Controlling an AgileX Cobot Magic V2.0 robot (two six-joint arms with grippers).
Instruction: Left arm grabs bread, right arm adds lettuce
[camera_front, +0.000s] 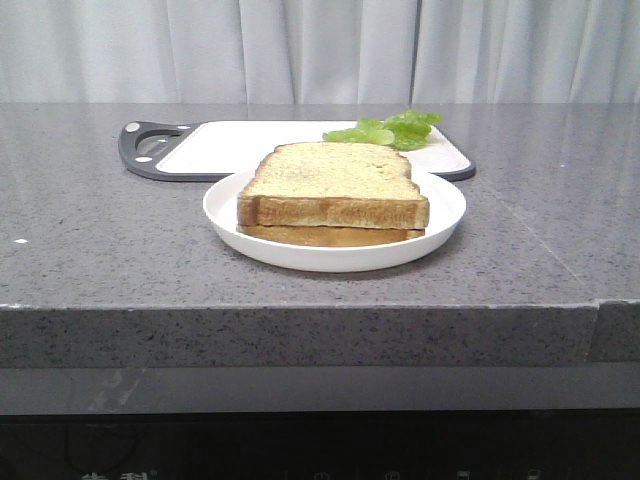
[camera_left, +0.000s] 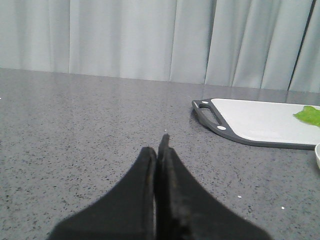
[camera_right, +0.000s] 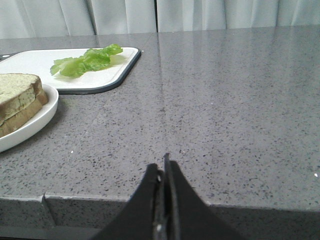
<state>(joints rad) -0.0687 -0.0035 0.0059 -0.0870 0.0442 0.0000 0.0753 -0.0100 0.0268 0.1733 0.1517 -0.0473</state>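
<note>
On the white plate (camera_front: 225, 215) I see the bread (camera_front: 335, 180) stacked on a thinner slice (camera_front: 330, 236); lettuce (camera_front: 390, 130) lies at one o'clock on the cutting board (camera_front: 240, 145). Left gripper (camera_left: 161, 150) and right gripper (camera_right: 164, 170) are both clenched, holding nothing.

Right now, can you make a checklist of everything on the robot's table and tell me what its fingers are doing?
Surface: grey speckled countertop, a few tiny white specks on it.
Job's things: thick bread stacked on a thinner slice on a white plate; lettuce lies on the white cutting board behind the plate.
Clutter: nothing seen.
Grippers: left gripper and right gripper both have fingers pressed together, holding nothing, away from the food.
Cables: nothing seen.
Surroundings: pale curtain behind the counter.
</note>
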